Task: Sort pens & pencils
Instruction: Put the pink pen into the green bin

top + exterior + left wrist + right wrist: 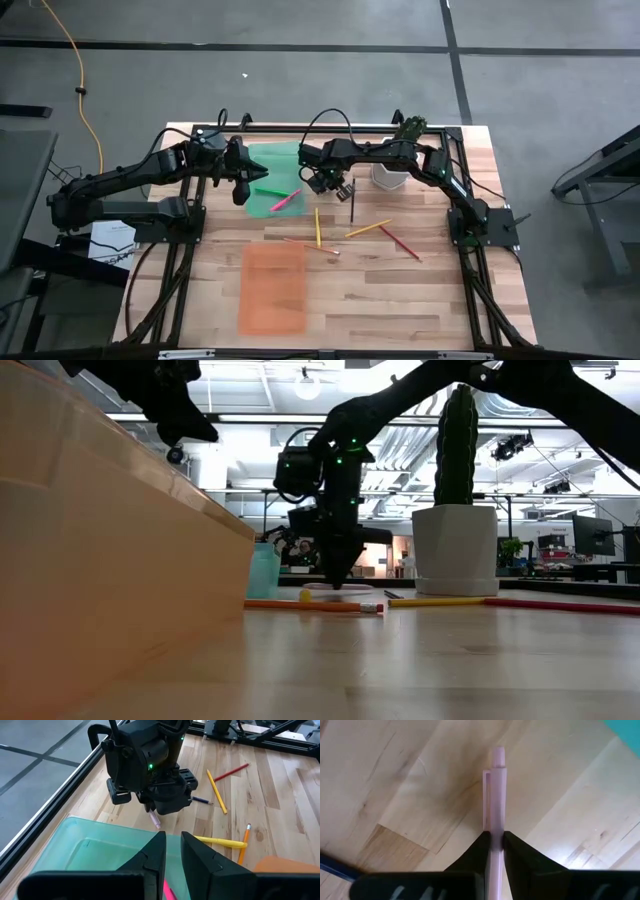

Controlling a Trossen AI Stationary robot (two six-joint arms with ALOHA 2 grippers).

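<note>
My right gripper (pixel 338 188) points down at the table's middle, shut on the pale pink pen (pixel 495 790). My left gripper (pixel 240 188) hovers over the green tray (pixel 268 165), its fingers (pixel 155 852) narrowly open with nothing between them. The magenta pen (pixel 285 200) lies in the green tray. On the wood lie the yellow pen (pixel 318 228), a dark pencil (pixel 351 205), a yellow-orange pencil (pixel 368 229), a red pencil (pixel 400 243) and an orange pencil (pixel 310 245). My right gripper pinches the pale pink pen's barrel (pixel 495 834) between its two fingers, from above and across the pen. The clip end (pixel 496 767) sticks out past the fingers. The pen is about level and close to the wood; whether it is clear of the table cannot be told.
An orange tray (pixel 273 290) lies near the table's front, left of centre. A white pot with a cactus (pixel 390 175) stands just right of my right gripper. Black frame rails (pixel 195 215) run along the table's sides.
</note>
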